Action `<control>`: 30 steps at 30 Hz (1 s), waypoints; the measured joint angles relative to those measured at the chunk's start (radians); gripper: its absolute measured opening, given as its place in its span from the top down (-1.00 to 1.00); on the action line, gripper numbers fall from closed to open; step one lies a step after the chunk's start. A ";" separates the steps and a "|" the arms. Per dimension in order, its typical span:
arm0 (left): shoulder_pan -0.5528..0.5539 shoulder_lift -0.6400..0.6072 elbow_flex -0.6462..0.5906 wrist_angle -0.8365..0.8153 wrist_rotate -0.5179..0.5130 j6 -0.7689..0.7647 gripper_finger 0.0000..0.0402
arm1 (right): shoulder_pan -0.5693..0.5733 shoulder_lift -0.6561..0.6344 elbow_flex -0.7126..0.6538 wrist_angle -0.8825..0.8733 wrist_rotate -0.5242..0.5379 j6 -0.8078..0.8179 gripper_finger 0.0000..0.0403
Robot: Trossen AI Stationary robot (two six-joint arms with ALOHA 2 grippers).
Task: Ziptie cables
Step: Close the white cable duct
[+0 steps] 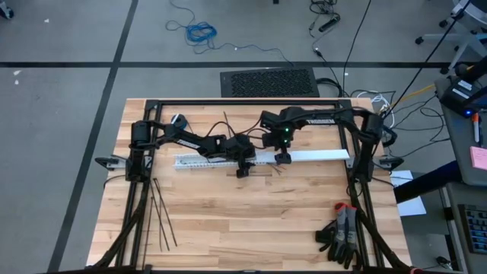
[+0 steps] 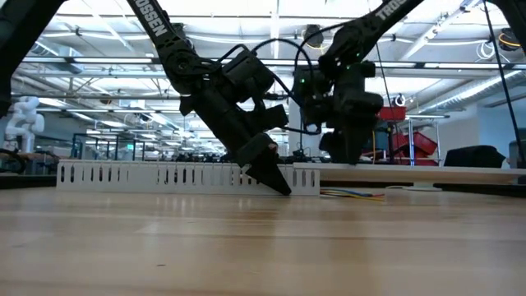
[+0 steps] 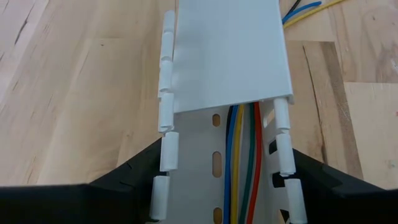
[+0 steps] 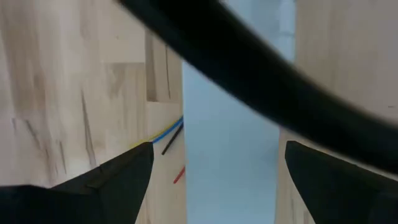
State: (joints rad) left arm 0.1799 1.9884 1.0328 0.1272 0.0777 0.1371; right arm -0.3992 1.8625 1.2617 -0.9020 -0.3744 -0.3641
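Observation:
A long white slotted duct (image 1: 199,161) lies across the table's middle, with a flat white cover (image 3: 227,56) over its right stretch. The cables (image 3: 241,168), blue, yellow, green and red wires, run inside the duct, and their ends (image 2: 355,194) stick out on the table near the cover. My left gripper (image 1: 243,171) is shut on the duct where the cover begins. My right gripper (image 1: 283,159) stands open over the cover (image 4: 230,143), one finger on each side; I cannot tell whether it touches. The zipties (image 1: 161,217), thin black strips, lie flat near the table's left edge. My left gripper pinches the duct between its two fingers, one finger (image 3: 134,180) outside each slotted side wall (image 3: 168,152), just short of the cover's end. The fingers come slanting down from the table's left side and lie across the duct. The duct rests flat on the table.
A pair of dark gloves with red cuffs (image 1: 341,232) lies at the near right corner. The black arm frame (image 1: 251,102) runs along the far edge and both sides. Bare wood (image 1: 259,221) spreads between the duct and the near edge.

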 joint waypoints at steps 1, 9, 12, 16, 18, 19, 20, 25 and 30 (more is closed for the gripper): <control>0.000 0.000 0.000 0.000 0.000 0.000 -0.19 | 0.000 0.009 0.000 0.001 0.000 -0.002 -0.76; -0.001 0.000 0.000 0.000 0.000 0.000 -0.19 | -0.001 0.062 0.000 0.001 0.000 -0.025 -0.76; -0.001 0.000 0.000 0.000 0.000 0.000 -0.19 | -0.001 0.063 0.000 0.002 0.000 -0.024 -0.72; -0.001 0.000 0.000 0.000 0.000 0.000 -0.19 | -0.001 0.063 0.000 0.001 0.001 -0.010 -0.49; -0.001 0.000 0.000 0.000 0.000 0.000 -0.19 | -0.001 0.063 0.000 0.001 0.001 0.003 -0.29; -0.001 0.000 0.000 0.000 0.000 0.000 -0.19 | 0.000 0.063 0.000 0.000 0.003 0.007 -0.19; -0.001 0.000 0.000 0.000 0.000 0.000 -0.19 | 0.000 0.063 0.000 -0.001 0.004 0.014 -0.09; -0.001 0.000 0.000 0.000 0.000 0.000 -0.19 | 0.005 0.063 0.000 -0.013 0.008 0.030 -0.07; -0.001 0.000 0.000 0.000 0.000 0.000 -0.19 | 0.032 0.038 0.000 -0.027 0.119 0.033 -0.07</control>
State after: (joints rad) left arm 0.1787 1.9884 1.0328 0.1272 0.0773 0.1371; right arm -0.3670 1.9009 1.2621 -0.9293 -0.2555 -0.3314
